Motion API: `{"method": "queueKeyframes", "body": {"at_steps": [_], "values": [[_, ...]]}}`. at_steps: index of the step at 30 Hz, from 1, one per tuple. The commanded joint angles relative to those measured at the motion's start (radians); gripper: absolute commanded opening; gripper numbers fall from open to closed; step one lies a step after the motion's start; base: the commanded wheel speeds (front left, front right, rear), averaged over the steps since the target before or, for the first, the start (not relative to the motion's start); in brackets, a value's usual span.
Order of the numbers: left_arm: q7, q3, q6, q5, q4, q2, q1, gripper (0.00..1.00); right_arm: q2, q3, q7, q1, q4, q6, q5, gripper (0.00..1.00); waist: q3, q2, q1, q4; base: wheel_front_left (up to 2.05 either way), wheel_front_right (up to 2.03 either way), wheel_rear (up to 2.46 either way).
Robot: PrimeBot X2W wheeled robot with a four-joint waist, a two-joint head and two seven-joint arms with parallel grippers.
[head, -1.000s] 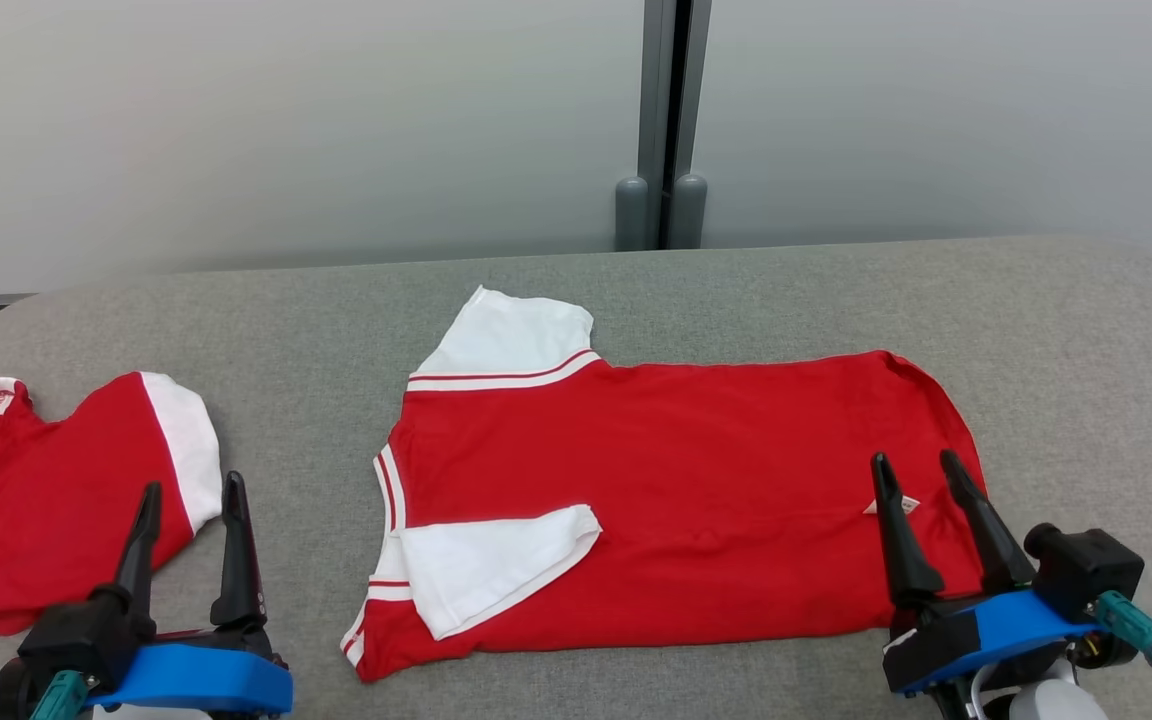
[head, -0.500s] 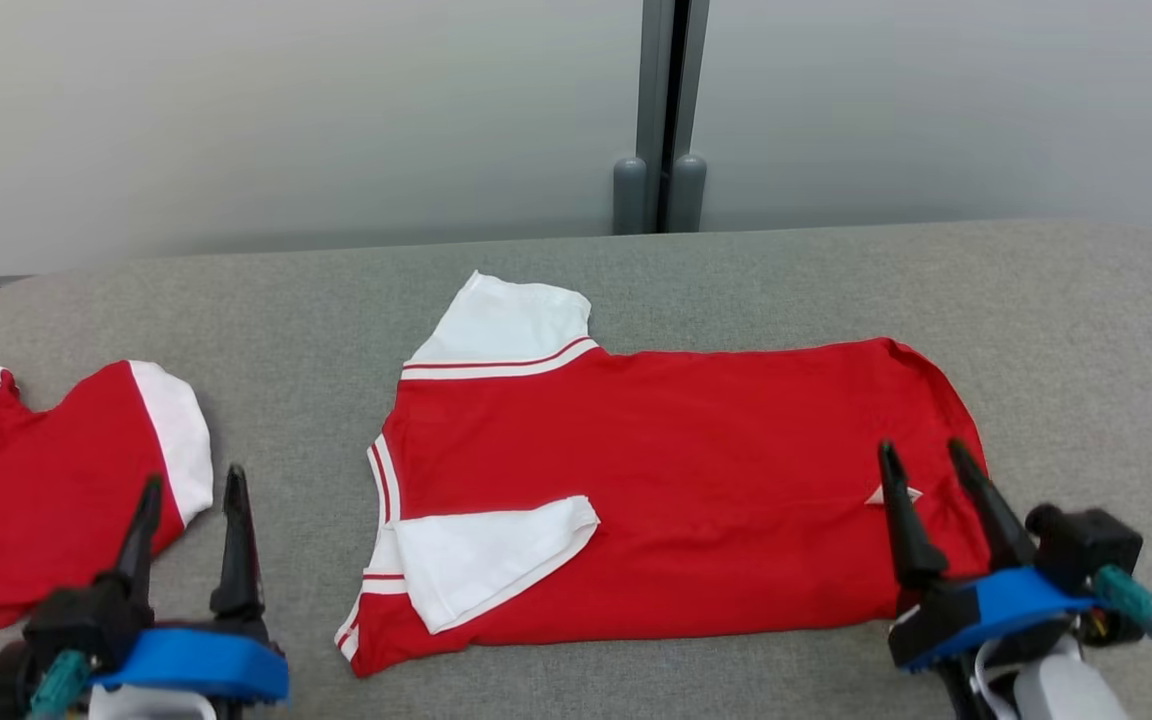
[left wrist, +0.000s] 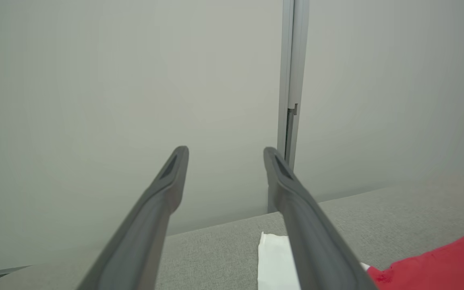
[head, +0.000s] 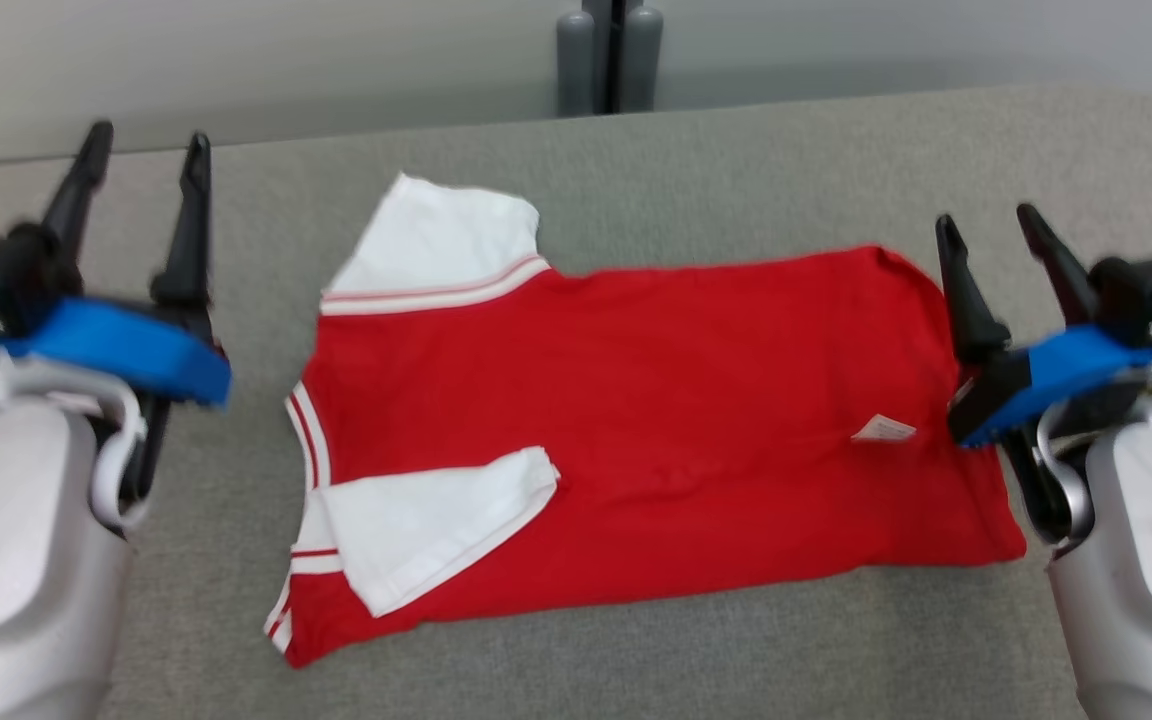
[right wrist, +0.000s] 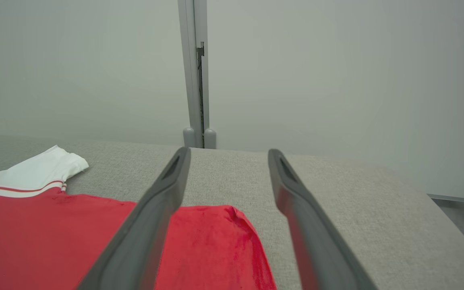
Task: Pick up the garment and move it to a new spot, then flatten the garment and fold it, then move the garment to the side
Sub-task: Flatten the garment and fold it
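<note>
**A:** What's changed?
**B:** The head camera has tipped down, and both arms have come up. The left gripper (head: 149, 135) is now left of the far white sleeve (head: 441, 235), and the right gripper (head: 985, 216) is by the hem.
**A:** Holding anything?
**B:** No, both are spread wide and empty. The red T-shirt (head: 636, 400) lies flat in the middle of the grey table (head: 736, 160).
**A:** Any writing?
**B:** There's a white label (head: 883, 429) near the hem, too small to read.

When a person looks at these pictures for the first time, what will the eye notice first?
A red T-shirt with white sleeves lies spread across the middle of the grey table, its near sleeve folded onto the red body. The left pincer and the right pincer stand open, one at each end of it, holding nothing.
</note>
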Motion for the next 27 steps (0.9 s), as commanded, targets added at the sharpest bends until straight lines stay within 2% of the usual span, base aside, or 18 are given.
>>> {"method": "queueKeyframes", "body": {"at_steps": [1,8,14,27], "values": [[0.011,-0.017,-0.001,-0.019,0.012,0.020,-0.038,1.00,-0.003,0.009,0.006,-0.026,0.005,0.001,-0.005,1.00,0.030,0.0000,-0.0002,0.007,0.00,0.00,0.00],[0.099,-0.186,-0.001,-0.168,0.099,0.115,-0.276,1.00,0.000,0.052,0.056,-0.142,0.025,0.001,-0.013,1.00,0.158,0.0000,-0.0002,-0.033,0.00,0.00,0.00],[0.186,-0.393,-0.001,-0.283,0.183,0.188,-0.466,1.00,0.020,0.082,0.046,-0.222,0.036,0.000,-0.010,1.00,0.273,0.0000,-0.0002,-0.075,0.00,0.00,0.00],[0.323,-0.673,-0.001,-0.488,0.316,0.251,-0.606,1.00,0.053,0.124,0.001,-0.300,0.080,0.000,-0.005,1.00,0.362,0.0000,-0.0002,-0.152,0.00,0.00,0.00]]}}
